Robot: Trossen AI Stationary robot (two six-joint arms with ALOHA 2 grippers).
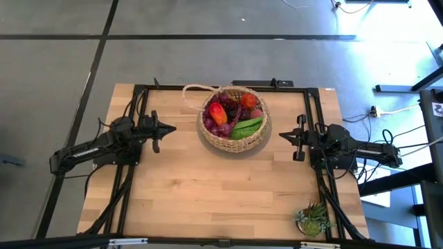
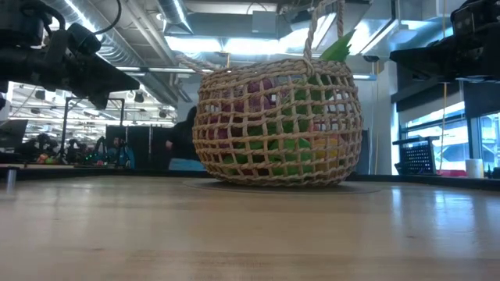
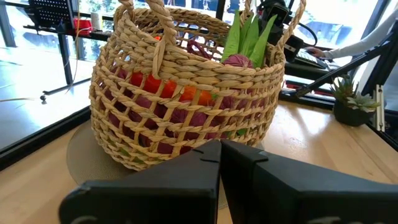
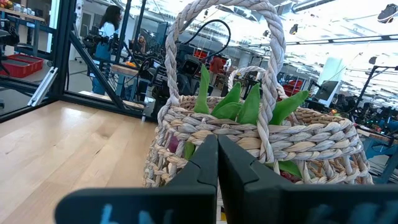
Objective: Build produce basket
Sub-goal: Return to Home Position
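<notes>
While both arms are hanging back at the table's two sides, the basket (image 1: 232, 144) is sitting between them, in the upper middle of the wooden table (image 1: 208, 194) as the high view shows it, and it is touching neither. In the left wrist view it is resting on a round gray mat (image 3: 79, 152). The produce (image 1: 225, 116) is lying heaped inside it: a red-orange piece (image 1: 216, 111) on the left arm's side, purple grapes (image 1: 221, 128) just beside that, and pointed green pods (image 1: 248, 127) on the right arm's side, poking up past the rim by the loop handle (image 4: 274, 43). The left gripper (image 1: 170, 128) is pointing at the basket from the left, apart from it, its fingers (image 3: 186, 168) pressing together with nothing between them. The right gripper (image 1: 282, 135) is facing the basket from the other side, near but not touching, its claw likewise narrow and empty, the fingers (image 4: 199, 165) meeting edge to edge. A spiky potted plant (image 1: 313, 218) is standing at the table's lower right corner in the high view. A person (image 4: 111, 25) is standing in the room beyond.
</notes>
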